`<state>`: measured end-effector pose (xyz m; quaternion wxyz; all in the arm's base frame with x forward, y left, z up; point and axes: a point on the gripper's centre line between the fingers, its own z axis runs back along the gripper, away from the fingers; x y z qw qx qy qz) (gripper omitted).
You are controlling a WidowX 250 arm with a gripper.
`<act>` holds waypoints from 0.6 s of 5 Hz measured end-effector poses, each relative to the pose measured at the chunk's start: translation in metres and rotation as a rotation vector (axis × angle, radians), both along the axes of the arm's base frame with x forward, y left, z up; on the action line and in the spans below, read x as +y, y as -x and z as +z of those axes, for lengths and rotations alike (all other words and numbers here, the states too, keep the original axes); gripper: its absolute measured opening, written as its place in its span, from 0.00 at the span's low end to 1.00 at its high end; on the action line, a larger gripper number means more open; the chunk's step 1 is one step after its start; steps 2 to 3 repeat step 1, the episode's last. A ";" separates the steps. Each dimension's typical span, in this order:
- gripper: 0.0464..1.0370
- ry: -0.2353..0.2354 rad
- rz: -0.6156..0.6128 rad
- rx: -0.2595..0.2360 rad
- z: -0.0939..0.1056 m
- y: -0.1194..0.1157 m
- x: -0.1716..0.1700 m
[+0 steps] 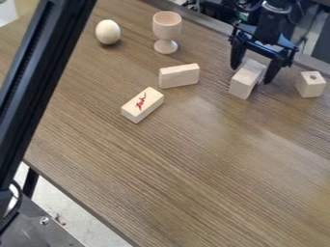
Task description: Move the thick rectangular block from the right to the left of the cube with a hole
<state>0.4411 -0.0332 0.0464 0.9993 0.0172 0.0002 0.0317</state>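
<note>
the gripper (252,75) hangs low over the desk (193,173), its jaws apart, one either side of the thick rectangular block (243,84); whether they touch it i cannot tell. the block is near the cube with a hole (310,87).

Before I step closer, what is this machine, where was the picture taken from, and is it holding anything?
A fixed camera looks down at a slant on a table. The machine is a black robot arm. Its gripper hangs at upper right, jaws apart on either side of a thick wooden block; whether they press on it, I can't tell. Right of that is a cube with a hole. Further left are a plain block, a block with red writing, a goblet and a ball.
</note>
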 end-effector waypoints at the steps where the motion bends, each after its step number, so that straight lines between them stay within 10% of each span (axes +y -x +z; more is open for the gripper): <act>1: 0.96 -0.036 0.012 -0.044 0.034 -0.004 0.008; 3: 0.96 -0.036 0.012 -0.044 0.034 -0.004 0.008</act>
